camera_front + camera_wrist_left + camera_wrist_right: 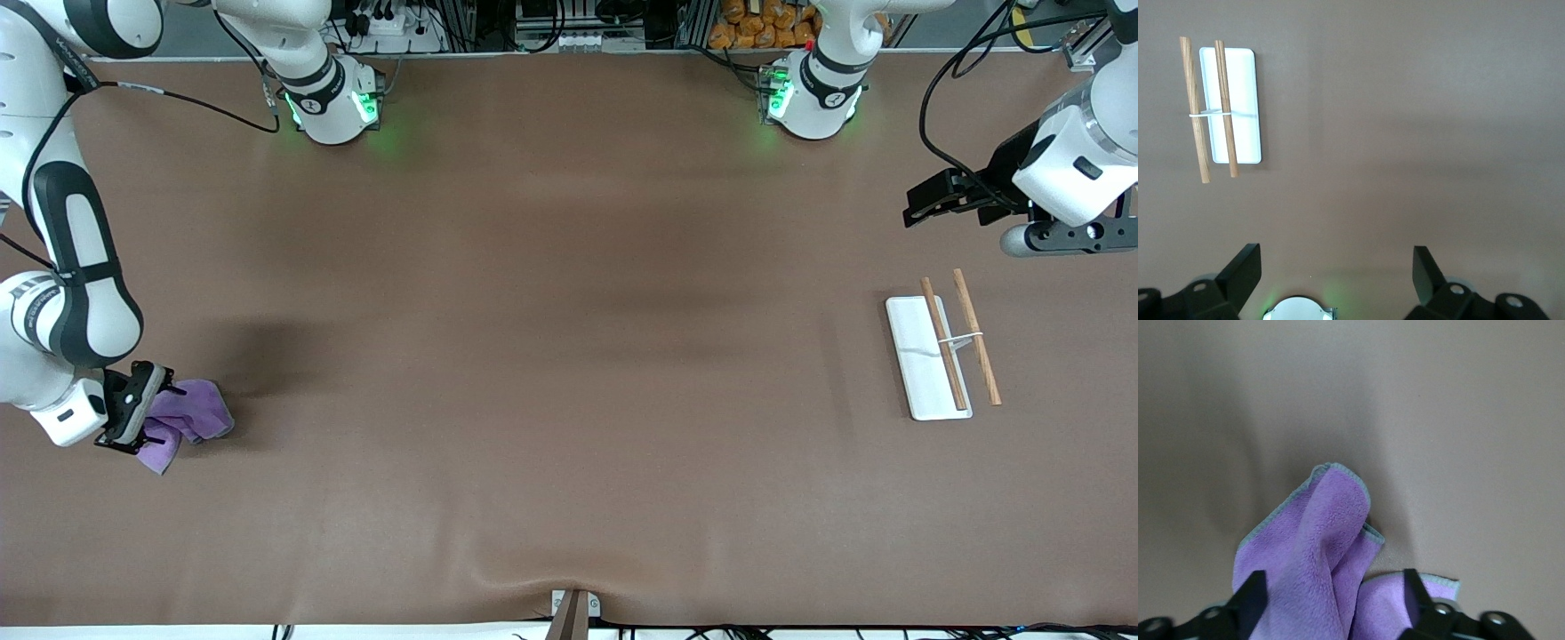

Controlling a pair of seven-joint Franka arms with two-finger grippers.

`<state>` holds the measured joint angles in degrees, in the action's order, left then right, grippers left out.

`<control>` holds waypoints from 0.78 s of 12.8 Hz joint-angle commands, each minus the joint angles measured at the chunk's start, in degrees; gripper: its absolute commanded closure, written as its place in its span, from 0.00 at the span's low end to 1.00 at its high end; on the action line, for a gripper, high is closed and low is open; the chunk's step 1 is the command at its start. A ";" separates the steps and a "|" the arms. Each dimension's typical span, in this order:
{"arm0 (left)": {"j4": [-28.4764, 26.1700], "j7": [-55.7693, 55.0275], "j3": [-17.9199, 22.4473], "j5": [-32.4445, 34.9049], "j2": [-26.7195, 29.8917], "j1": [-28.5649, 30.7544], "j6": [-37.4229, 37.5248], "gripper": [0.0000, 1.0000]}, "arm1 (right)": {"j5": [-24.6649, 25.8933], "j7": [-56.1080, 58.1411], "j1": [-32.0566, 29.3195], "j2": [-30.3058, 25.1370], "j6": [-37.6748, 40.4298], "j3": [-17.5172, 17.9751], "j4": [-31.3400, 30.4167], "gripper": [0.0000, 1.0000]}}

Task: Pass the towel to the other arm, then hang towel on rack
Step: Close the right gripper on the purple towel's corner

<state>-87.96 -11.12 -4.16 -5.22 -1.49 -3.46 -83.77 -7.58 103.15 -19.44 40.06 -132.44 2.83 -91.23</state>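
Observation:
The lilac towel [200, 413] lies crumpled on the brown table at the right arm's end. My right gripper [164, 416] is down at it with its fingers open on either side of the cloth. In the right wrist view the towel [1325, 540] fills the gap in the gripper [1333, 600], and both fingertips overlap its folds. The rack [942, 351] stands at the left arm's end, with a white base and two wooden rods. My left gripper [929, 200] waits in the air, open and empty. The left wrist view shows the rack [1225, 110] and the open gripper [1337, 267].
The two arm bases [338, 107] [809, 102] stand along the table edge farthest from the front camera. A small clamp [573, 613] sits at the table's near edge. Bare brown table [569, 338] lies between towel and rack.

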 commanded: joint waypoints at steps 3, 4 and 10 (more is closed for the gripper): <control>-0.10 -0.74 -0.24 -0.93 -0.27 -0.41 -2.36 0.00 | -1.03 2.23 -0.78 0.28 -0.45 1.04 0.08 1.00; -0.19 -0.83 -0.33 -0.93 -0.35 -0.32 -2.37 0.00 | -1.03 1.71 -0.69 0.19 -0.19 1.04 0.17 1.00; -0.63 -0.74 -0.33 -0.93 -0.36 -0.06 -2.89 0.00 | -1.29 -9.95 0.27 -0.95 10.05 1.22 2.80 1.00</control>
<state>-88.30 -11.12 -4.42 -5.25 -2.01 -3.60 -85.57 -8.12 98.41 -19.39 40.05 -127.90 3.60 -90.12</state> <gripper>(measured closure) 0.000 0.978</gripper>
